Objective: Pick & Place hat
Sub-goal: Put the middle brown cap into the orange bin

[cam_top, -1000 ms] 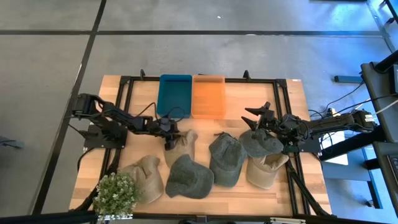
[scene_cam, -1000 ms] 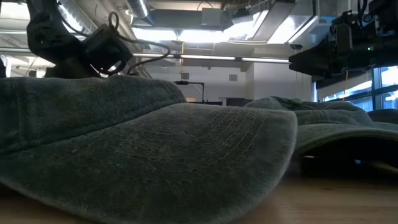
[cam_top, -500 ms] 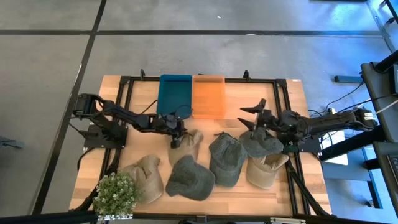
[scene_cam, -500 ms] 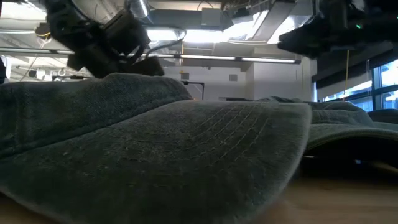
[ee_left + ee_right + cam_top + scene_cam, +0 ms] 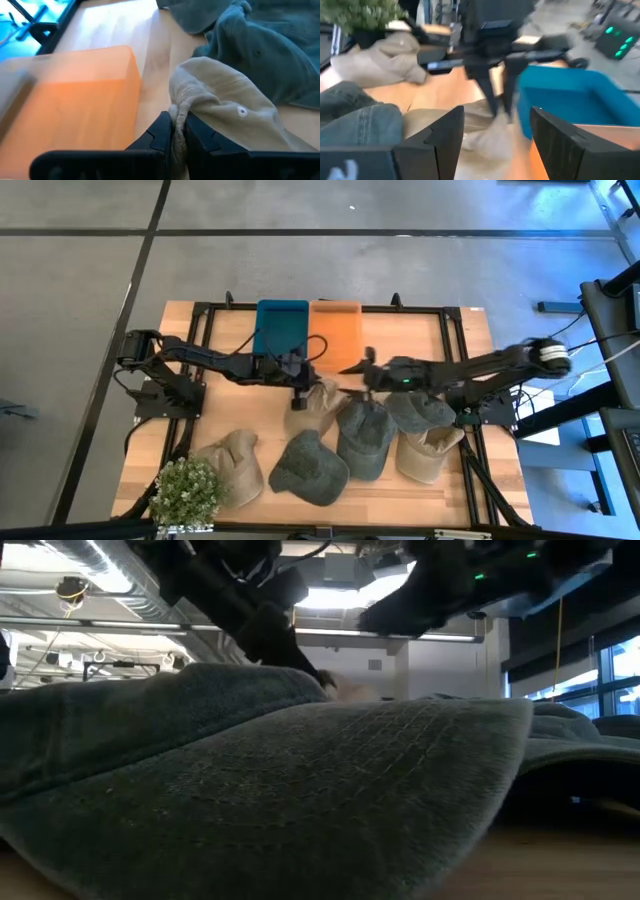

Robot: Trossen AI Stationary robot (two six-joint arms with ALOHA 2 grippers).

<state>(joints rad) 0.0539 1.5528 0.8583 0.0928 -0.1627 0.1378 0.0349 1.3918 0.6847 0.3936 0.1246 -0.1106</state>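
A beige hat (image 5: 313,406) lies at the table's middle, just before the orange bin (image 5: 335,332). My left gripper (image 5: 300,383) stands over its far-left edge and is shut on it. My right gripper (image 5: 356,364) is open, reaching in from the right, level with the hat's far-right side and touching nothing. In the right wrist view the open fingers frame my left gripper (image 5: 492,102) and the beige hat (image 5: 480,132). Other hats lie flat on the table: grey-green ones (image 5: 306,466) (image 5: 363,437) (image 5: 420,411) and beige ones (image 5: 235,462) (image 5: 428,452). My left gripper pinches a bunched fold at the beige hat's edge (image 5: 176,116) between its two fingers (image 5: 161,134), coming from above and slanting from the table's left. The pinched part stands up, while the crown (image 5: 235,107) sags away from it toward the grey-green hats.
A blue bin (image 5: 282,330) and the orange bin stand side by side at the far edge. A potted plant (image 5: 186,491) sits at the near left corner. A black frame (image 5: 200,315) rims the table. The low view is filled by a grey-green hat (image 5: 260,790).
My left gripper has moved toward the table's right and a little toward the far edge, drawing the beige hat along with it toward the orange bin. My right gripper has swung far toward the table's left, from over the right-hand hats to beside the beige hat.
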